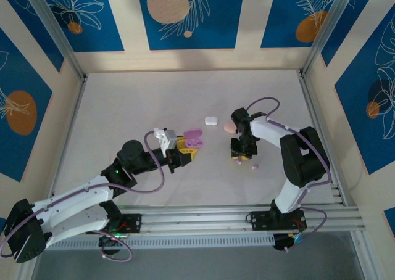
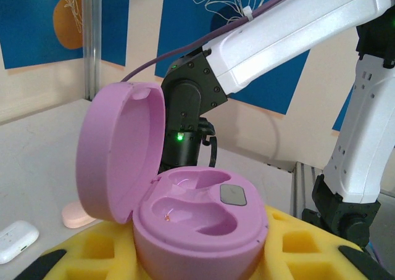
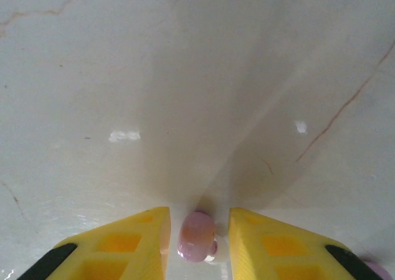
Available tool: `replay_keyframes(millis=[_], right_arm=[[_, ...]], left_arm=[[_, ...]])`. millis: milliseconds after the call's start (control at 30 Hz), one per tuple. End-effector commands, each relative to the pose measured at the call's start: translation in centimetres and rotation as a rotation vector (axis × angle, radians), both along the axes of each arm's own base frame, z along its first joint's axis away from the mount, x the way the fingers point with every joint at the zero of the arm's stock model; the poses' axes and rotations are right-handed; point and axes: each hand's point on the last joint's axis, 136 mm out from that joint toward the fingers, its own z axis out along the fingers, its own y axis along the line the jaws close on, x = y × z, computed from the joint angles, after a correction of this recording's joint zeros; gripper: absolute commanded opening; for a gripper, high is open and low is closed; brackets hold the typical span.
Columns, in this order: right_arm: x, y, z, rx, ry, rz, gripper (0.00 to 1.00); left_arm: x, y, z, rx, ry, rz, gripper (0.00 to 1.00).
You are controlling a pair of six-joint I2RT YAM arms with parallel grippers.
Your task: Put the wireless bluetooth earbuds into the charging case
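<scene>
right wrist view: the pick-up step is in hand. the right gripper (image 3: 199,223) points straight down at the table (image 3: 185,76), its yellow fingers (image 3: 139,243) straddling a lilac earbud (image 3: 196,237) with slim gaps either side, so nothing is gripped yet. next it likely needs to pinch squarely, lift, and carry the bud to the open lilac charging case (image 2: 197,224), both sockets empty, which the left gripper (image 1: 187,152) clamps, held high, lid tipped back.
</scene>
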Motion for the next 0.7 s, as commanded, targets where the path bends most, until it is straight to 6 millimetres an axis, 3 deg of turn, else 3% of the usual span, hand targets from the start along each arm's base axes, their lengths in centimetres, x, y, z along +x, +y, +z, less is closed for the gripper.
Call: replay_keyframes(millis=[0,667], right_arm=[[-0.21,0.07,0.01,-0.02,0.022,0.025,0.31],[-0.38,0.24,-0.73,-0.018,0.049,0.043,0.27]], left_arm=[[-0.45,-0.06,0.92,-0.04,-0.013,-0.012,0.29],[-0.36,-0.13,0.78,-0.036,-0.003,-0.01,0.29]])
